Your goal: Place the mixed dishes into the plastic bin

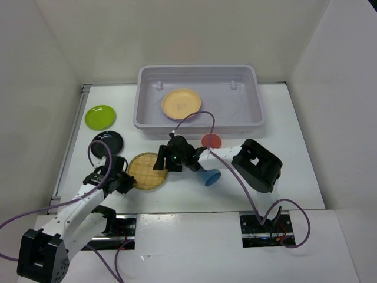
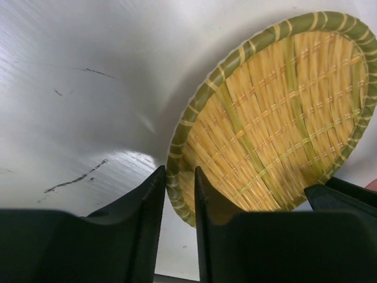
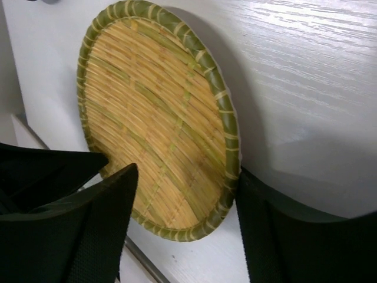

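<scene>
A white wood-grain table [image 1: 294, 130] stands between plain white walls [image 1: 177, 35], evenly lit.

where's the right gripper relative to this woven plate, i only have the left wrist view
Observer: The right gripper is at the opposite edge of the woven tan plate, open, with its fingers on either side of the rim.
Operator: ok, whats in the bin so far
Observer: Just one orange-yellow plate lies in the plastic bin.
Operator: anything close by i could knock
Observer: A blue cup lies on its side just right of the woven tan plate, apart from it.
</scene>
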